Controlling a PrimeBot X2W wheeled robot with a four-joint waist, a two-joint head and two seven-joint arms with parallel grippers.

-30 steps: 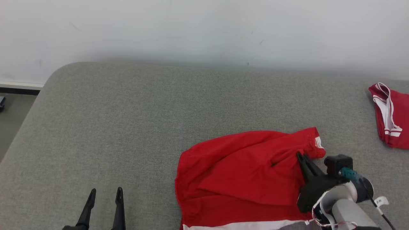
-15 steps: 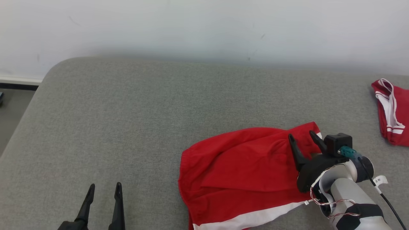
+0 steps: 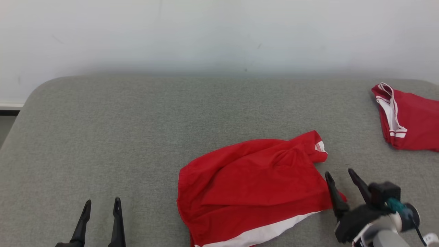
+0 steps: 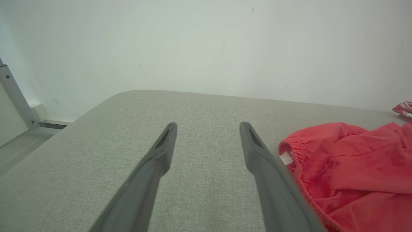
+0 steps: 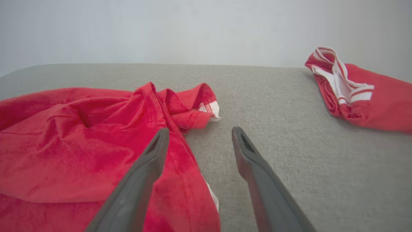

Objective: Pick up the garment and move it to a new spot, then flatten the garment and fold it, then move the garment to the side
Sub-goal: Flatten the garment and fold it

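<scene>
Seeing limp, light red garment (image 3: 253,185) crumpled lower centre on grey worktop (image 3: 137,137), left claw (image 3: 103,200) and right claw (image 3: 339,171) both spread, empty, right just off its edge; pinch stitched hem corner (image 3: 319,147), expect sag.

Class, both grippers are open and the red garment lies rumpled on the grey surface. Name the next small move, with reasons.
Probably close the right gripper on the garment's right edge and pull outward: its open jaws straddle that edge, and the cloth lies creased.
</scene>
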